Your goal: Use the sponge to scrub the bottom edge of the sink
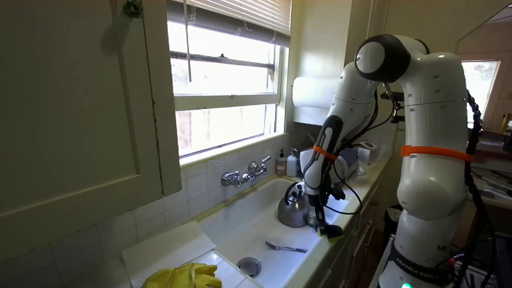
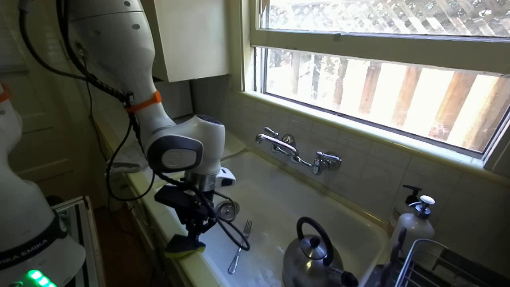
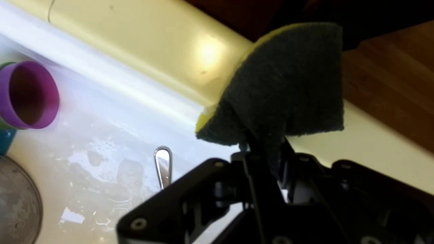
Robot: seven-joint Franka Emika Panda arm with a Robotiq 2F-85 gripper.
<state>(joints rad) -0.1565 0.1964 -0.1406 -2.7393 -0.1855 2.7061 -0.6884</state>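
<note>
The sponge (image 3: 291, 81), dark on its upper face and yellow beneath, is pinched and folded between the fingers of my gripper (image 3: 266, 144), which is shut on it. In both exterior views the sponge (image 1: 334, 232) (image 2: 183, 246) lies at the front rim of the white sink (image 1: 248, 224) (image 2: 271, 199), part of it over the outer side. Whether it presses on the rim or hovers just above, I cannot tell. The wrist view has the sponge over the pale yellow edge, with one corner over the inner wall of the sink (image 3: 112, 98). The gripper points down.
Inside the sink stand a steel kettle (image 1: 294, 214) and a purple cup (image 3: 51, 95); a fork (image 2: 241, 249) lies near the drain (image 1: 249, 267). Chrome taps (image 2: 291, 149) jut from the back wall. Yellow gloves (image 1: 182, 276), soap bottles (image 2: 414, 227) and a dish rack (image 2: 430, 247) border the basin.
</note>
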